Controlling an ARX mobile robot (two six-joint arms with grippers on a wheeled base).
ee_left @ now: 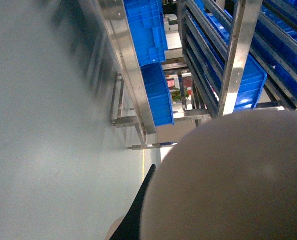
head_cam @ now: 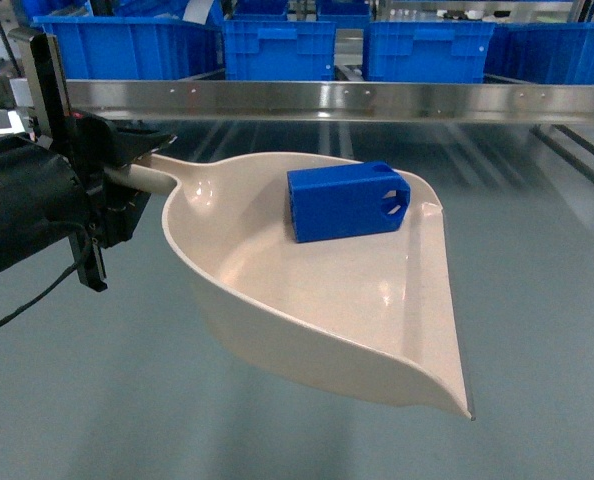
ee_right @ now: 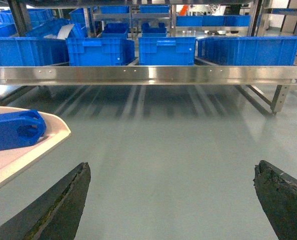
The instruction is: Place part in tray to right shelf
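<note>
The left claw (head_cam: 127,175) is clamped on the handle of the tray (head_cam: 277,300) at the frame's left; the part (head_cam: 347,202) lies inside, long axis running left–right. The right claw (ee_right: 173,200) — spread wide, empty — is out of the head view.

The left arm enters from the left edge of the head view, its black hand (head_cam: 117,190) clamped on the tray (head_cam: 307,300) handle. In the right wrist view, the right hand (ee_right: 173,205) has its dark fingers (ee_right: 63,205) spread wide at the bottom corners, gripping nothing.
</note>
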